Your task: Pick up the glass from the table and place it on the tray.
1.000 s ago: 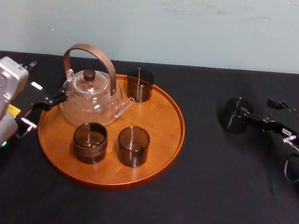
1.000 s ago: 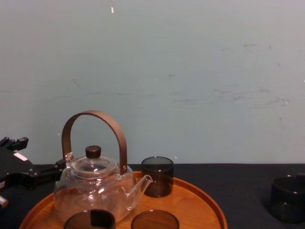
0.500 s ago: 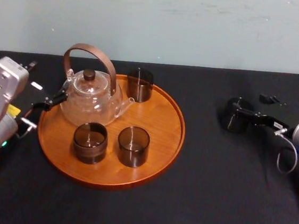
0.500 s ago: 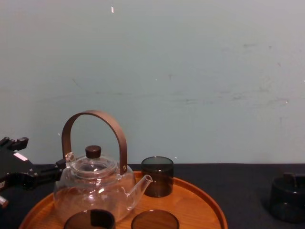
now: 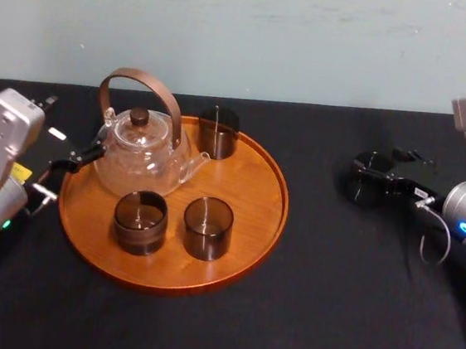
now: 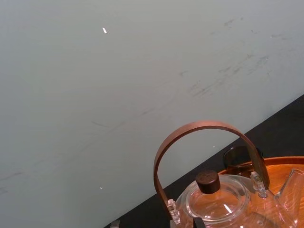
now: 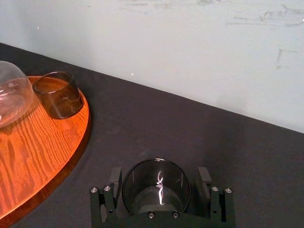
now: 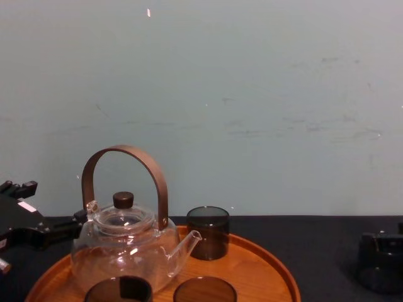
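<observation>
Right gripper (image 7: pixel 159 189) has its fingers spread to either side of the glass (image 5: pixel 366 182), flanking its wall high up; no squeeze is evident (a sliver of gap seems to show on one side). That glass, a short smoky cylinder with thin, shiny walls, stands upright on the worktop (image 5: pixel 328 301), well apart from the tray (image 5: pixel 271 220) and to its right. By my reading only the approach is done: closing, lifting, carrying and setting down remain. Matte black cloth covers the worktop. The round orange-brown tray, wood-grained with a low rim, carries a clear teapot (image 5: pixel 139 155) with an arched brown handle and three matching dark glasses (image 5: pixel 207 228). Left gripper (image 5: pixel 74 160) idles at the tray's left edge.
</observation>
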Action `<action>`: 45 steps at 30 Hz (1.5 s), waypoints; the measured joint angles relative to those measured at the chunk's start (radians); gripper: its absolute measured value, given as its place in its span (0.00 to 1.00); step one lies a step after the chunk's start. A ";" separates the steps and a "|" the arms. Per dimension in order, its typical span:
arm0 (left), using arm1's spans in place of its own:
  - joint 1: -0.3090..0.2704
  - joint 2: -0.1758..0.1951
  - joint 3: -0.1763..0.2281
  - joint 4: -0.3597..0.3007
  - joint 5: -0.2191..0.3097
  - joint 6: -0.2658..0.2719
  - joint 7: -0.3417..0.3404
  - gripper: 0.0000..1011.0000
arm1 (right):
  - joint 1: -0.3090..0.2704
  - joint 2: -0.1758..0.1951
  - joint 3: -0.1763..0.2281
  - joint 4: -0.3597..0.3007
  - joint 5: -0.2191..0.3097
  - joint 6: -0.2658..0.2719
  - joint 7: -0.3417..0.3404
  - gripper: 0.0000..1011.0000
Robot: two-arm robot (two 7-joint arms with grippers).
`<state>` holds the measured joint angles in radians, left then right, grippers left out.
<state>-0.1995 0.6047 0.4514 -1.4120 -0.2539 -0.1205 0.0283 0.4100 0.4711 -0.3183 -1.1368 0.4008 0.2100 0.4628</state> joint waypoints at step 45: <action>0.000 0.000 0.000 0.000 0.000 0.000 0.000 0.99 | 0.012 -0.020 -0.020 0.060 -0.011 0.000 0.019 0.99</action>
<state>-0.1995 0.6047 0.4514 -1.4120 -0.2539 -0.1205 0.0283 0.4225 0.4515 -0.3385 -1.0770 0.3898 0.2100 0.4815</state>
